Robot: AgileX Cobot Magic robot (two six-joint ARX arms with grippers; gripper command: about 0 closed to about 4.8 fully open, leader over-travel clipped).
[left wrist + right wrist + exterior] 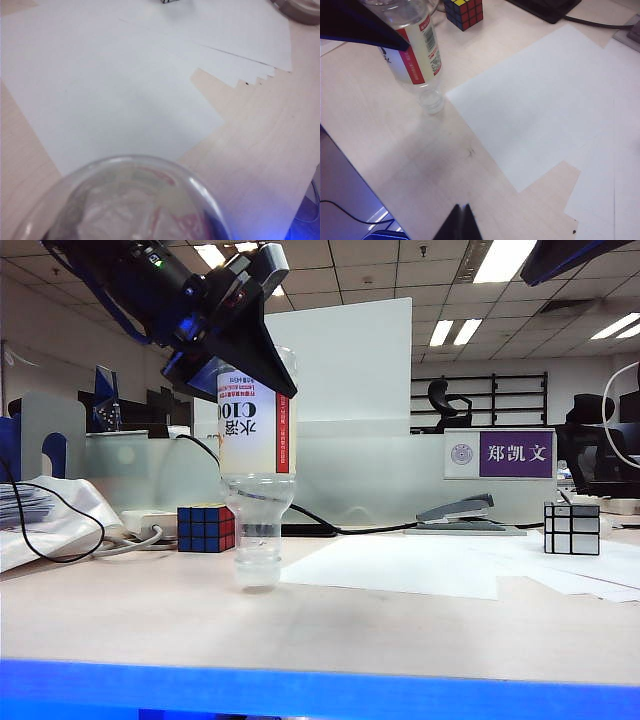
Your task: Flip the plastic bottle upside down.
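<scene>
left gripper (pixel 255 365) clamps inverted plastic bottle (pixel 257 455); right gripper (pixel 460 220) closed

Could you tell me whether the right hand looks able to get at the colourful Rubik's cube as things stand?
Probably yes: the Rubik's cube sits uncovered, though the plastic bottle held inverted by the left hand stands close beside it, and the shut right hand must open.

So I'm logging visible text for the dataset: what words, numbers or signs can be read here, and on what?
"C100" and "水溶", upside down: plastic bottle label, held by the left gripper.
"郑凯文": purple name sign on the divider.
Bottle's small red-stripe print: too small to read.
Right gripper: no text.
</scene>
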